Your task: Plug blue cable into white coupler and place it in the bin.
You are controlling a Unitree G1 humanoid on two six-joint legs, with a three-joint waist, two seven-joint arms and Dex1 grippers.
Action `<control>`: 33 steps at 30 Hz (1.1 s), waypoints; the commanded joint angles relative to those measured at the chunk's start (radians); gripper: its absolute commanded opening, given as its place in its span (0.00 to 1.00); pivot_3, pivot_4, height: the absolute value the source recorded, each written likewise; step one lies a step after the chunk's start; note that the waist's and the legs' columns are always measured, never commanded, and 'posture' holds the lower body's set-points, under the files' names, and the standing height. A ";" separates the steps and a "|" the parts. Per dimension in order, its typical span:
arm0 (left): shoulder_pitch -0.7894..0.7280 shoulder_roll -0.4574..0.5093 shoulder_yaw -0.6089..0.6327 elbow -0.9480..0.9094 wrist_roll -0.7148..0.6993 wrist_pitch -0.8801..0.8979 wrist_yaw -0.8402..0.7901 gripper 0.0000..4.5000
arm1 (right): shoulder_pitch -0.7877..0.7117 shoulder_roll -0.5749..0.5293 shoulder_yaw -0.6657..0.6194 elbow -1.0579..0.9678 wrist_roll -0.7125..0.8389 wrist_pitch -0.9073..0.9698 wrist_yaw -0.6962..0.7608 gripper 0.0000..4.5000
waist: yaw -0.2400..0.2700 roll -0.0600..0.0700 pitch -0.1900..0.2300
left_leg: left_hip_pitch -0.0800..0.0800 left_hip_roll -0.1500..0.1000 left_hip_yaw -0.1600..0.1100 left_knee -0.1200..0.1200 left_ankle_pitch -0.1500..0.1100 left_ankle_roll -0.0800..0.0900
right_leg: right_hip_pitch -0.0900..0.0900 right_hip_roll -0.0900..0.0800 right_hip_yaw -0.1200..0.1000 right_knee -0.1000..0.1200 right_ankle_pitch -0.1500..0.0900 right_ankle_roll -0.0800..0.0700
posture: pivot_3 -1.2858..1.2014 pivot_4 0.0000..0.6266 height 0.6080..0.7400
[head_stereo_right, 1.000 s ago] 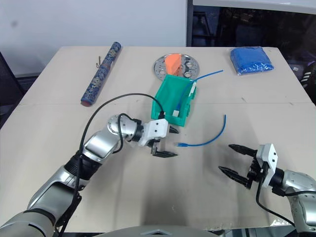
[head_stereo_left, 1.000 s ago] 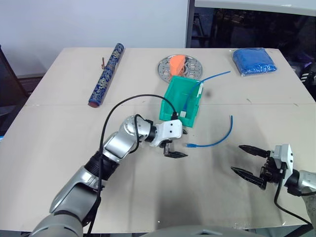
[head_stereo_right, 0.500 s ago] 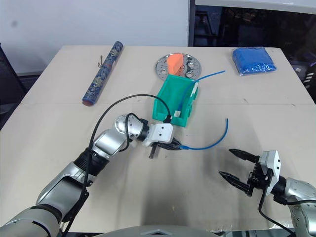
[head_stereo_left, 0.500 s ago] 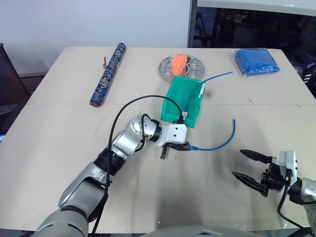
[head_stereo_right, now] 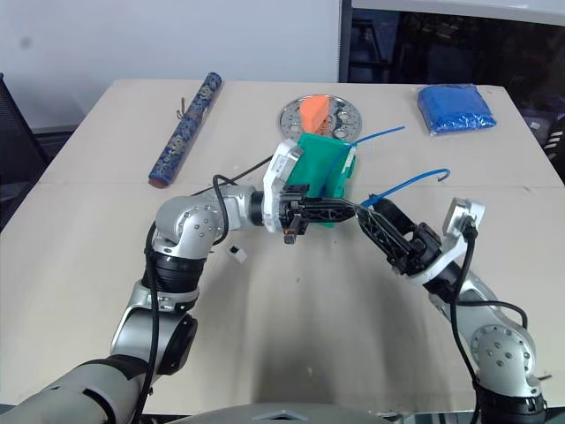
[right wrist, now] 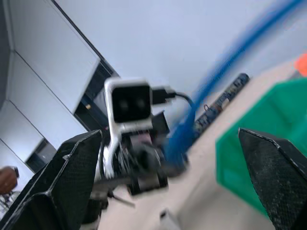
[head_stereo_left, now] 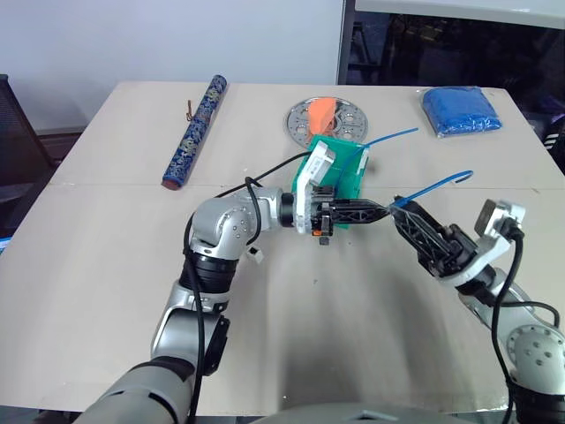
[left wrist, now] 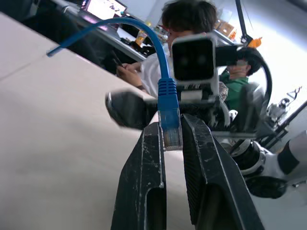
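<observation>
The left tool is raised above the tabletop, pointing across toward the robot's right, its two black fingers closed on the plug end of the blue cable. From that grip the cable arcs up and away in the air, its free end hanging over the right side of the tabletop. The right tool is lifted too, just beside the left tool's fingertips and facing them, with its fingers spread wide and the blue cable between them. The green bin sits on the tabletop right behind the left tool, and a second, longer blue cable sticks out of it toward the far right. A small white piece lies on the tabletop under the left arm; I cannot tell for sure whether it is the white coupler. Farther back are a round metal plate, a patterned roll and a folded blue cloth.
</observation>
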State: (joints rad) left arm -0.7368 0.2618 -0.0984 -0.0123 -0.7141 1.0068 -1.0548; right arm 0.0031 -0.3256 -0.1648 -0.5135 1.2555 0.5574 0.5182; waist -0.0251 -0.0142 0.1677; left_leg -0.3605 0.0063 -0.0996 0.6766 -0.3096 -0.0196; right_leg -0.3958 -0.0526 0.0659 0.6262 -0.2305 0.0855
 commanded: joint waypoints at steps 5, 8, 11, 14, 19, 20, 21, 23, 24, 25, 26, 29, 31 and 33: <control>0.005 0.004 0.016 -0.040 -0.049 0.009 0.019 0.00 | -0.017 -0.007 -0.008 -0.014 0.020 0.011 -0.005 0.44 | 0.007 0.000 0.000 | 0.000 0.000 0.000 0.000 0.000 -0.001 | -0.001 0.000 0.000 -0.001 0.000 0.000 | 0.52 0.24 1.00; 0.007 0.002 0.023 -0.034 -0.072 0.029 0.025 0.00 | -0.024 -0.014 -0.018 -0.007 0.039 0.019 -0.003 0.12 | 0.007 0.000 0.000 | 0.000 0.000 0.000 -0.001 0.000 0.001 | 0.000 0.000 0.000 0.000 0.000 0.000 | 0.52 0.24 1.00; 0.006 0.003 0.033 -0.031 -0.095 0.045 0.028 0.00 | -0.029 -0.024 -0.019 -0.002 0.056 0.036 0.003 0.00 | 0.007 0.000 0.000 | 0.000 0.000 0.000 -0.001 -0.001 0.002 | 0.000 0.000 0.000 0.000 0.000 0.000 | 0.52 0.24 1.00; 0.029 0.035 0.016 -0.099 -0.109 0.017 -0.019 0.22 | -0.032 -0.023 -0.024 0.007 0.073 0.041 -0.012 0.00 | 0.006 0.000 0.000 | 0.000 0.000 0.000 -0.001 -0.001 0.002 | 0.000 0.000 0.000 0.000 0.000 0.000 | 0.52 0.24 1.00; 0.084 0.077 0.057 -0.233 -0.070 -0.047 0.078 0.77 | -0.047 -0.028 -0.057 0.060 0.079 0.039 -0.032 0.00 | 0.007 0.000 0.000 | 0.000 0.000 0.000 -0.001 -0.001 0.001 | -0.001 0.000 0.000 0.000 0.000 0.000 | 0.52 0.24 1.00; 0.112 0.108 0.071 -0.292 -0.058 -0.068 0.092 0.87 | -0.046 -0.032 -0.061 0.073 0.060 0.032 -0.020 0.00 | 0.006 0.000 0.000 | 0.000 0.000 0.000 -0.001 -0.001 0.001 | -0.001 0.000 0.000 -0.001 0.000 0.000 | 0.52 0.24 1.00; 0.142 0.137 0.087 -0.349 -0.054 -0.085 0.108 0.87 | -0.044 -0.037 -0.064 0.082 0.046 0.029 -0.006 0.00 | 0.003 0.000 0.000 | 0.000 0.000 0.001 -0.001 -0.001 0.001 | -0.001 0.000 0.001 0.000 0.000 0.000 | 0.52 0.24 1.00; 0.224 0.179 0.145 -0.479 -0.042 -0.133 0.166 0.87 | -0.035 -0.042 -0.071 0.097 0.009 0.013 0.030 0.00 | 0.003 0.000 0.000 | 0.000 0.000 0.001 -0.003 -0.001 0.001 | -0.002 0.000 0.001 0.000 0.000 0.000 | 0.52 0.24 1.00; 0.274 0.196 0.176 -0.547 -0.024 -0.154 0.214 0.87 | -0.031 -0.043 -0.074 0.106 -0.012 0.003 0.043 0.00 | 0.003 0.000 0.000 | 0.000 0.000 0.002 -0.004 -0.001 0.001 | -0.003 0.000 0.002 -0.001 0.000 0.000 | 0.52 0.24 1.00; 0.324 0.210 0.200 -0.608 0.010 -0.184 0.261 0.87 | -0.028 -0.044 -0.075 0.114 -0.030 -0.006 0.053 0.00 | 0.003 0.000 0.000 | 0.000 0.000 0.002 -0.005 -0.001 0.001 | -0.003 0.000 0.002 -0.001 0.000 0.000 | 0.52 0.24 1.00; 0.391 0.211 0.226 -0.672 0.070 -0.229 0.328 0.87 | -0.027 -0.045 -0.074 0.122 -0.052 -0.015 0.065 0.00 | 0.004 0.000 0.000 | 0.000 0.000 0.002 -0.005 0.000 0.001 | -0.004 0.000 0.002 -0.001 0.000 0.000 | 0.52 0.24 1.00; 0.601 0.151 0.313 -0.836 0.171 -0.271 0.545 0.87 | -0.027 -0.046 -0.076 0.146 -0.094 -0.034 0.107 0.00 | 0.010 0.000 0.000 | 0.000 0.000 0.003 -0.006 0.000 0.000 | -0.004 -0.001 0.003 -0.002 0.000 0.000 | 0.52 0.24 1.00; 0.742 0.128 0.311 -0.925 0.275 -0.307 0.650 0.87 | -0.031 -0.050 -0.071 0.164 -0.126 -0.045 0.140 0.00 | 0.011 -0.001 -0.001 | 0.000 0.000 0.004 -0.006 0.000 0.001 | -0.004 -0.001 0.004 -0.002 0.000 0.000 | 0.52 0.24 1.00; 0.852 0.123 0.267 -0.972 0.385 -0.360 0.719 0.87 | -0.040 -0.046 -0.067 0.182 -0.146 -0.048 0.159 0.00 | 0.014 -0.001 -0.001 | 0.000 0.000 0.005 -0.006 -0.001 0.002 | -0.004 -0.002 0.004 -0.002 0.000 0.000 | 0.52 0.24 1.00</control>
State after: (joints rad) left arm 0.0890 0.3862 0.1900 -0.9019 -0.4167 0.7099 -0.4012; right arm -0.0257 -0.3676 -0.2219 -0.3252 1.1200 0.5315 0.6472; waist -0.0110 -0.0154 0.1667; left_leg -0.3604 0.0063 -0.0949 0.6711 -0.3108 -0.0178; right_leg -0.3994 -0.0543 0.0699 0.6249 -0.2304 0.0853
